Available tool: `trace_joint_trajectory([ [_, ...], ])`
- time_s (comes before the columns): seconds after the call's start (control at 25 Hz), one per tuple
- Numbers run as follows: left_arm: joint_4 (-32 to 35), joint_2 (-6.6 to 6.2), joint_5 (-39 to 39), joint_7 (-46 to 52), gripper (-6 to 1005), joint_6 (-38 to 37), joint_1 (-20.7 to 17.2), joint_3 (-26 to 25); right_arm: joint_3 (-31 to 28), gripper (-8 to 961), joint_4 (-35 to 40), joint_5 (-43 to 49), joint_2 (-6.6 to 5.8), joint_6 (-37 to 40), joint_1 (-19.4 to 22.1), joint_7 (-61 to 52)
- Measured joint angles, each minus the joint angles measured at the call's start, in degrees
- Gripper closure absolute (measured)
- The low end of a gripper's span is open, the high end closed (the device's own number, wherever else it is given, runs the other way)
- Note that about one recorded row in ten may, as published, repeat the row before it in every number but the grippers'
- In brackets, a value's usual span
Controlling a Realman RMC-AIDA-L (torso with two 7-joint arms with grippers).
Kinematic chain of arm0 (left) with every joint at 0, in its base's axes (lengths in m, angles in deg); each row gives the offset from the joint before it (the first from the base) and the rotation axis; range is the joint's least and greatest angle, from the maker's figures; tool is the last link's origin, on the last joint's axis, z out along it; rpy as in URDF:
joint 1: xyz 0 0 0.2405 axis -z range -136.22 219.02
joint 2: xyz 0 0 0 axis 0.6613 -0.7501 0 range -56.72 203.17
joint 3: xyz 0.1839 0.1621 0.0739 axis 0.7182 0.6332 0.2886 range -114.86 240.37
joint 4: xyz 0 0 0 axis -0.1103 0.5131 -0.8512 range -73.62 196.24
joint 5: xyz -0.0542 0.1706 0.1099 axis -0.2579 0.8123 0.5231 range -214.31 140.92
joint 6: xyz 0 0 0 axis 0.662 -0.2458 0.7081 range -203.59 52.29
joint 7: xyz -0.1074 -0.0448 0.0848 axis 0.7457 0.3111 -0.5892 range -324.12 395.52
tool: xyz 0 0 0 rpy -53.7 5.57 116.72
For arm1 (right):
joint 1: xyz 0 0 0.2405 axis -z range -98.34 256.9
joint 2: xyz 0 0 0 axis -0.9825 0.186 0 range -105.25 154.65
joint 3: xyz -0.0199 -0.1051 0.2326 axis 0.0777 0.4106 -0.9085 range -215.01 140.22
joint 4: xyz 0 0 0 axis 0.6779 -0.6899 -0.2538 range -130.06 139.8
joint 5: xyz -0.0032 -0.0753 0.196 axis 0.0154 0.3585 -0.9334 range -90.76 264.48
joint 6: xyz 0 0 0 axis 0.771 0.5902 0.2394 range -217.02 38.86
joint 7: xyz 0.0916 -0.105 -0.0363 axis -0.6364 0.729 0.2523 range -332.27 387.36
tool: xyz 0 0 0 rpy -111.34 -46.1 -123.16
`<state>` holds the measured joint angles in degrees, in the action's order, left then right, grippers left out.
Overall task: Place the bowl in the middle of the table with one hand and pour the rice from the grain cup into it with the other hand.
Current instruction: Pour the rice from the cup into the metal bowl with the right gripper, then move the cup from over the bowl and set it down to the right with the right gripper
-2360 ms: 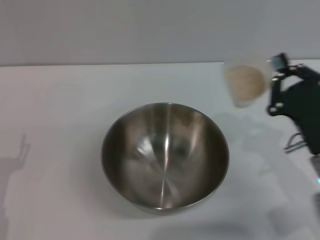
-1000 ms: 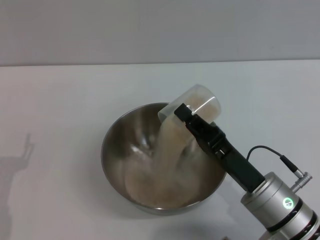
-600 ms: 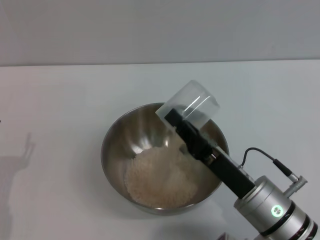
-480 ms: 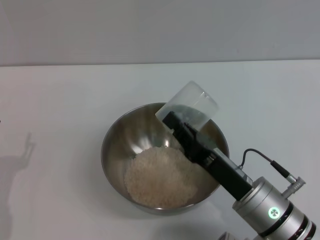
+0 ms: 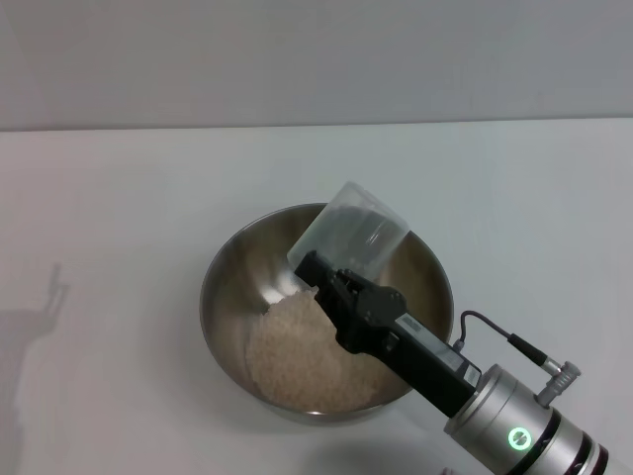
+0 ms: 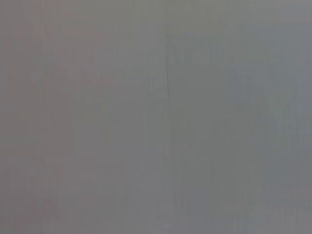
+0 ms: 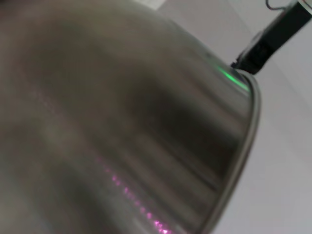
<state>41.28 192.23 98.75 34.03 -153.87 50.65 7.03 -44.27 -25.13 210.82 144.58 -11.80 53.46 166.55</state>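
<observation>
bowl point(image 7: 146, 122) outer wall (green glint), white table point(image 7: 287, 161)

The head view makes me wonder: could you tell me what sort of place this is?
Probably a bare lab or test bench set up for a kitchen-style task. A plain white table stands against a blank grey wall; the only props are a steel bowl of rice and the grain cup held by the right gripper.

A plain grey wall point(image 5: 297, 59) runs behind the work area, meeting the white surface in a straight line. A faint dark shadow point(image 5: 35, 327) falls low on the left side. The left wrist view shows only a featureless grey surface point(image 6: 97, 122) with one thin vertical seam point(image 6: 167, 83).
</observation>
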Motion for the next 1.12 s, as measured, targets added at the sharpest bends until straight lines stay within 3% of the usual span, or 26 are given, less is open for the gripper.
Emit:
trace_joint_trajectory([
  [0.6,0.0,0.00,0.0,0.0,170,0.0,0.1,0.0,-0.6,936,-0.1,0.2,0.00,-0.3,-0.2,-0.9],
  [1.04,0.0,0.00,0.0,0.0,170,0.0,0.0,0.0,-4.6,935,-2.7,-0.2,0.00,7.0,2.5,-31.7],
  [1.12,0.0,0.00,0.0,0.0,170,0.0,0.0,0.0,-6.3,935,-2.8,-0.4,0.00,9.0,3.8,-41.7],
])
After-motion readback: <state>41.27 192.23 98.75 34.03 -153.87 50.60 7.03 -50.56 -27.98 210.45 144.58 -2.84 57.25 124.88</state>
